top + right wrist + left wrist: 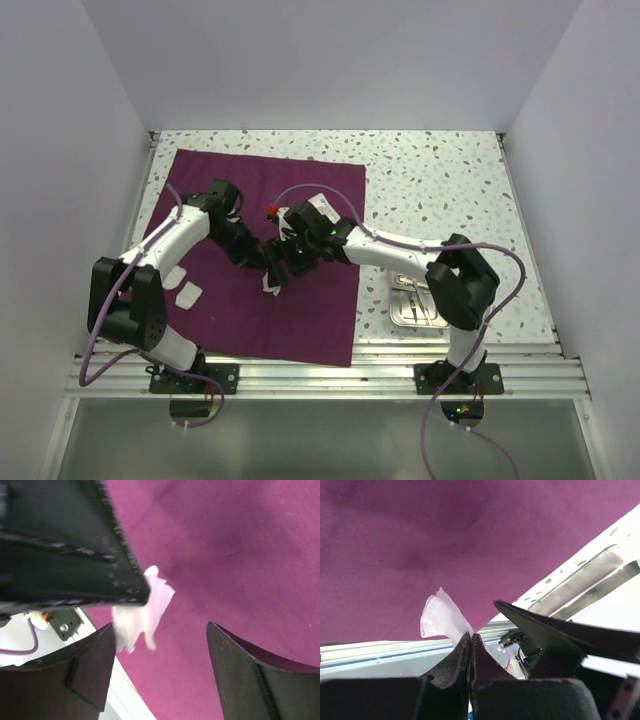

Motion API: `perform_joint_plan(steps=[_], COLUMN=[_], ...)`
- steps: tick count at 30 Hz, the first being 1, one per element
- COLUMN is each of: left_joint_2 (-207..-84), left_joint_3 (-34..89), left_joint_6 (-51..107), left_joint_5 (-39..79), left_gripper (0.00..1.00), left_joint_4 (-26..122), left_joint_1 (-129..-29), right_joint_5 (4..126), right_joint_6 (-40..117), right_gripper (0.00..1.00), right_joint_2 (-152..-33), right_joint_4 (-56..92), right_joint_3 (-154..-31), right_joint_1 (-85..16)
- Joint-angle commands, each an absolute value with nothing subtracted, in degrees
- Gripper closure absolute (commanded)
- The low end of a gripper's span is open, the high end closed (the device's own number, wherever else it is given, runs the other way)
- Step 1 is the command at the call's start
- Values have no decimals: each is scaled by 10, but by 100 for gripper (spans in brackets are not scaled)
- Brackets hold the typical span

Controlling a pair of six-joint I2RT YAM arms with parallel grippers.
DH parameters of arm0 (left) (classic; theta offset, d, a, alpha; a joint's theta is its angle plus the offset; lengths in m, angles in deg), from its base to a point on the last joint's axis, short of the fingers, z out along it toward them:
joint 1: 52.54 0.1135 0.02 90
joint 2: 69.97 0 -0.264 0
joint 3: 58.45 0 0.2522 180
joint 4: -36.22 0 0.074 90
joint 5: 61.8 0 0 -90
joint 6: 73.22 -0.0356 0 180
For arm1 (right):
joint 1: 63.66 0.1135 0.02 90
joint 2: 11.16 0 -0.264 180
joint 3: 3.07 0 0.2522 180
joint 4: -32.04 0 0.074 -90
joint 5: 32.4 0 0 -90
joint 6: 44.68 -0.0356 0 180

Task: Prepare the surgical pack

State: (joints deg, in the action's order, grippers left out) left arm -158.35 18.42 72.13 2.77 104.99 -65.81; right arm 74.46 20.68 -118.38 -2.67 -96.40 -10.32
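Left wrist: a crumpled gauzy white pad (437,617) is pinched in the closed left gripper (470,636) above the matte maroon cloth (470,530) (spread flat), with the right gripper (161,629) gaping empty alongside.

Bright even light, soft shadows, glare on steel tray (597,570), right wrist view motion-blurred

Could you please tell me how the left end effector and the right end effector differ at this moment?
The left end effector is shut, its fingers pinching a white gauze pad. The right end effector is open, its fingers wide apart. The left one holds the pad, while the right one grips nothing, though the pad hangs close beside one of its fingers. Both hover over the maroon cloth, meeting near its middle.
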Motion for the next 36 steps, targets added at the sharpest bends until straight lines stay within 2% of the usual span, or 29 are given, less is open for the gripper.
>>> perform_joint_plan(steps=[1,8,11,14,15,17,20,21,22,25,28,31,33,34,36], left_joint_2=[-1564,-1557,-1556,-1556,-1557,-1558,-1559,-1560,-1562,-1563,-1561,-1560,-1562,-1565,-1565], left_joint_3=[186,172,169,173,173,174,178,181,185,195,196,217,257,273,307], left_joint_6=[733,742,742,740,739,739,740,739,734,731,722,691,665,630,598], left_joint_5=[6,0,-1,-2,0,-3,-5,1,4,11,14,54,118,139,193], left_gripper=[100,100,100,100,100,100,99,96,89,80,50,36,29,23,20], left_joint_4=[1046,1036,1033,1028,1027,1020,1011,1010,1010,1005,993,1008,1025,1032,1052], left_joint_1=[-662,-665,-666,-666,-666,-665,-665,-665,-665,-664,-662,-649,-645,-644,-644], right_joint_5=[729,736,752,759,761,761,763,763,763,766,764,760,757,754,748], right_joint_6=[203,177,168,168,170,172,176,176,179,180,184,193,194,194,196], right_gripper=[27,41,54,77,92,100,100,100,100,100,100,100,100,100,100], right_joint_2=[-1189,-1187,-1194,-1200,-1198,-1192,-1184,-1180,-1177,-1165,-1154,-1135,-1115,-1105,-1062], right_joint_4=[1,35,43,32,32,25,18,16,11,10,-1,-20,-29,-38,-53], right_joint_3=[-982,-971,-972,-976,-976,-973,-964,-962,-959,-952,-949,-942,-923,-915,-887], right_joint_1=[-100,-100,-99,-99,-99,-100,-99,-99,-99,-100,-100,-108,-127,-137,-177])
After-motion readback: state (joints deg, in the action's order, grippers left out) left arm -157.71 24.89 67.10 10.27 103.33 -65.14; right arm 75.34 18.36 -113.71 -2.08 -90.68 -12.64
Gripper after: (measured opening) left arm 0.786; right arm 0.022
